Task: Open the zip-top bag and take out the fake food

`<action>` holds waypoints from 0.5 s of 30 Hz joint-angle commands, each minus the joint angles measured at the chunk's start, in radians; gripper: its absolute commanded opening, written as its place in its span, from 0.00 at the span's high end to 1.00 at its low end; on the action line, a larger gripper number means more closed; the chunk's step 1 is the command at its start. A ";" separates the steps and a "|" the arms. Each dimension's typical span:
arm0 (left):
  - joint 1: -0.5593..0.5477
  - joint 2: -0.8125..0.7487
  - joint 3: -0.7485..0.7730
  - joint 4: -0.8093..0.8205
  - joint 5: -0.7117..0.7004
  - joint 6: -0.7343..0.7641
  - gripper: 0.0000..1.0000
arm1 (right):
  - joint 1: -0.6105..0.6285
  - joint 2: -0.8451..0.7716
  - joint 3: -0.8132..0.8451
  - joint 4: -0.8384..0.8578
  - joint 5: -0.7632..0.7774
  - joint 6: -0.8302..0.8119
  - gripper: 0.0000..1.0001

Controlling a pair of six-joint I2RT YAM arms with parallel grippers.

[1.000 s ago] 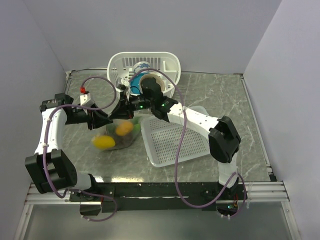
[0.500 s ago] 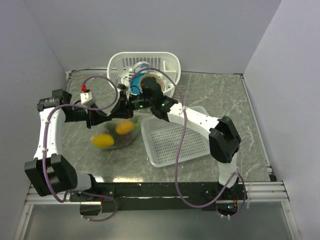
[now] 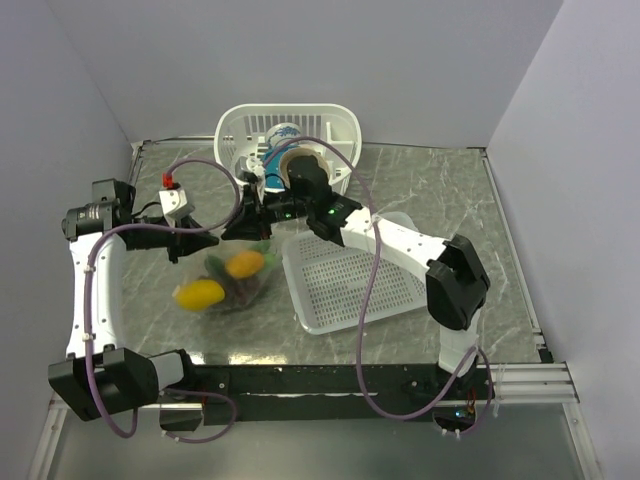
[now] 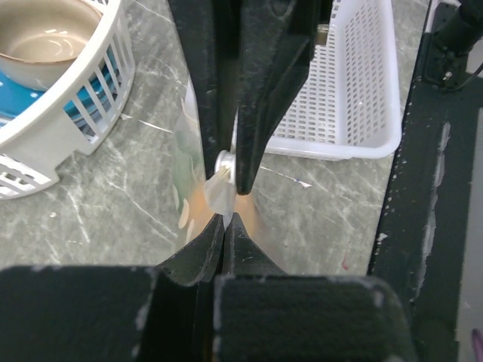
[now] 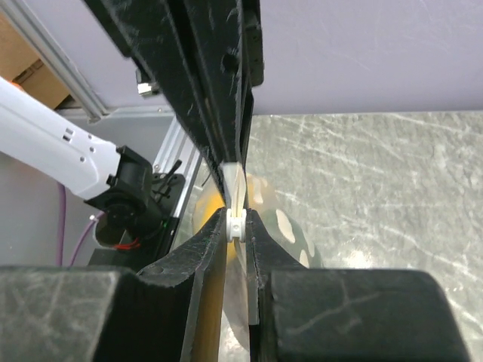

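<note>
White links (image 3: 95, 290), black joints (image 3: 455, 285), purple cables (image 3: 365, 300), black fingers (image 4: 196, 75).

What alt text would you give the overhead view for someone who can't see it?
From above, the left arm and right arm each pinch the top of a clear zip-top bag in their jaws; a yellow fruit and an orange fruit sit inside. A flat white basket lies to its right, a deeper white basket behind.

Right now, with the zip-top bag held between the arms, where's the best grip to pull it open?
Likely the zip strip along its top edge, coming in from opposite sides: left gripper and right gripper are shut on it there. The fake food weighs the zip-top bag down, so that edge sits up, thin and flat.
</note>
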 commanded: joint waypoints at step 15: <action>0.004 -0.144 0.195 0.273 -0.071 -0.449 0.99 | -0.105 -0.083 -0.226 0.025 0.156 -0.003 0.94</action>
